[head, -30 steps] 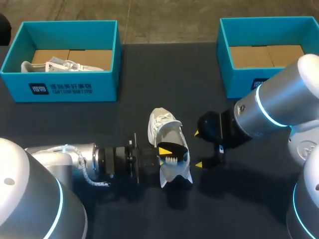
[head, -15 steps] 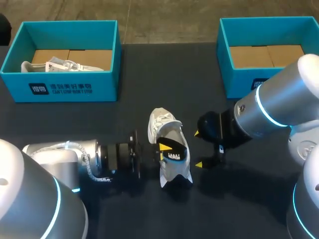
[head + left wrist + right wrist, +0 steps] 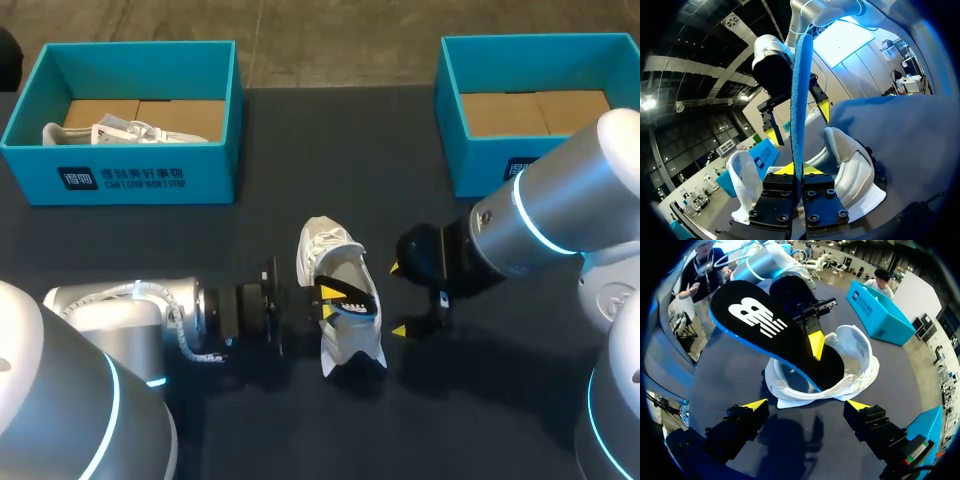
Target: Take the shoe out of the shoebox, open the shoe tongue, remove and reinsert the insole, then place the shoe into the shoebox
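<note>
left tool (image 3: 330,301) grips insole (image 3: 765,330); end hidden in shoe (image 3: 860,356)

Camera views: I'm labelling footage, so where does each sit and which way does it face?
Head view: fixed above and behind, looking down on the table; both arms show.
Left wrist view: on that wrist, facing the right end effector; left end effector grips the insole.
Right wrist view: on that wrist, facing the shoe and left arm; its open end effector shows.
All three share shoe and insole.

White shoe (image 3: 322,250), blue-edged black insole (image 3: 785,340)
</note>
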You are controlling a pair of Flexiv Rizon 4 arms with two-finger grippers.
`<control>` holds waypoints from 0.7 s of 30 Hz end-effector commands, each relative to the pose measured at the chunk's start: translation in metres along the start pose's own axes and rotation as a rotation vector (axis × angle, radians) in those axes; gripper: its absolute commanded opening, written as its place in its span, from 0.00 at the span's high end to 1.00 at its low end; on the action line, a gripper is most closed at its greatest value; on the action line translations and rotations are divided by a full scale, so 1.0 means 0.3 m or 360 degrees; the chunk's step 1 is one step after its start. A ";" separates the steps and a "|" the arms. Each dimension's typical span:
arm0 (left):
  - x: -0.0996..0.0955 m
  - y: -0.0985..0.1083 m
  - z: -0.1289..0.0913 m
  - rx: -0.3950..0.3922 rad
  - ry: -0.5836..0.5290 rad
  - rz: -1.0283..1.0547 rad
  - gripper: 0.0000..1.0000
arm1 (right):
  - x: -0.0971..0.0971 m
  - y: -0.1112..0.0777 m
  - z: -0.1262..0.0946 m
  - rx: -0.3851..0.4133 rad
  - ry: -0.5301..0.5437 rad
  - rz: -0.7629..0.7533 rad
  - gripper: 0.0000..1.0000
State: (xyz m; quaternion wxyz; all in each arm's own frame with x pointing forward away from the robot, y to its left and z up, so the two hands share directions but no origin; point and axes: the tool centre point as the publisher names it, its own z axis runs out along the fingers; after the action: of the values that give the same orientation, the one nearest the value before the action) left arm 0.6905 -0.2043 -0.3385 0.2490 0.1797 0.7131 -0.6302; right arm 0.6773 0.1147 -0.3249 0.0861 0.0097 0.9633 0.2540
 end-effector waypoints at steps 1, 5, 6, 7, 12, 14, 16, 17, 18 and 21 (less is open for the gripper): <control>0.000 -0.028 -0.006 0.0010 -0.0002 0.0002 0.82 | 0.003 0.000 0.004 -0.0001 -0.0003 0.0000 0.00; 0.008 -0.052 -0.017 0.0017 0.0003 0.0011 0.72 | 0.003 0.000 0.004 -0.0001 -0.0003 0.0000 0.00; 0.010 -0.057 -0.019 0.0016 0.0011 0.0014 0.67 | 0.003 0.000 0.004 -0.0001 -0.0003 0.0000 0.00; 0.012 -0.062 -0.022 0.0015 0.0015 0.0015 0.64 | 0.003 0.000 0.004 -0.0001 -0.0003 0.0000 0.00; 0.014 -0.094 -0.022 0.0048 0.0026 0.0017 0.68 | 0.003 0.000 0.004 -0.0001 -0.0003 0.0000 0.00; 0.017 -0.097 -0.017 0.0057 0.0035 0.0024 0.70 | 0.003 0.000 0.004 -0.0001 -0.0003 0.0000 0.00; 0.022 -0.090 -0.012 0.0053 0.0057 0.0022 0.79 | 0.003 0.000 0.004 -0.0001 -0.0003 0.0000 0.00; 0.025 -0.084 -0.010 0.0050 0.0063 0.0020 1.00 | 0.003 0.000 0.004 -0.0001 -0.0003 0.0000 0.00; 0.026 -0.075 -0.008 0.0042 0.0080 0.0013 1.00 | 0.003 0.000 0.004 -0.0001 -0.0003 0.0000 0.00; 0.028 -0.044 -0.002 0.0005 0.0121 0.0046 1.00 | 0.003 0.000 0.004 -0.0001 -0.0003 0.0000 0.00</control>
State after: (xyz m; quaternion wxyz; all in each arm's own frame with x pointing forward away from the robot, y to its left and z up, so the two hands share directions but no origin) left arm 0.6697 -0.2012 -0.3281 0.2365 0.2046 0.7141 -0.6263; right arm 0.6774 0.1149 -0.3250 0.0860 0.0096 0.9633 0.2541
